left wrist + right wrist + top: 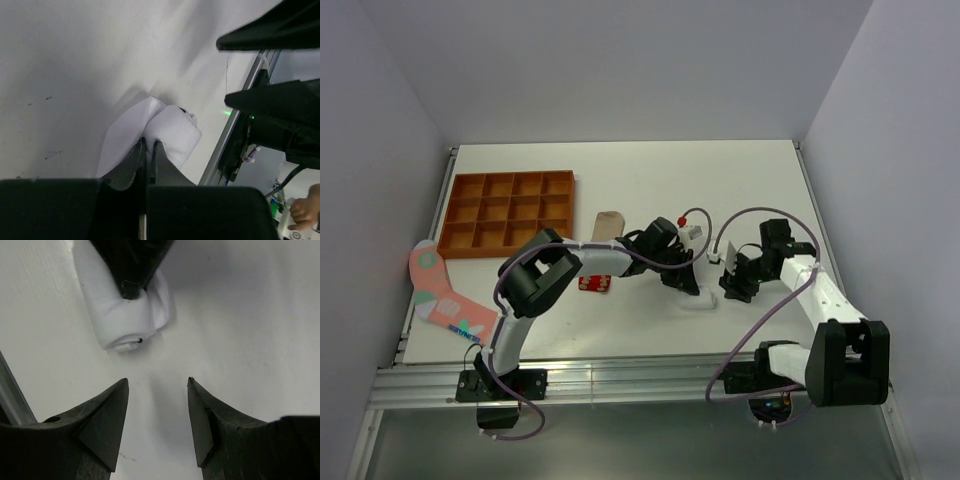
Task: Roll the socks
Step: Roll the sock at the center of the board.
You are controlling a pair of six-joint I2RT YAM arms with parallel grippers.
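Observation:
The white sock (702,301) lies partly rolled on the table in front of the arms. My left gripper (687,284) is shut on it. In the left wrist view the fingertips (149,143) pinch a fold of the white sock (172,131). My right gripper (733,284) is open and empty just right of the roll. In the right wrist view the rolled sock (125,322) lies ahead of its open gripper (157,382), with the left gripper's black finger (131,265) on top. The beige sock (609,224) lies behind. The red spotted sock (593,284) sits under the left arm.
An orange compartment tray (508,212) stands at the back left. A pink patterned sock (442,295) lies over the table's left edge. The table's metal front rail (620,380) runs along the near edge.

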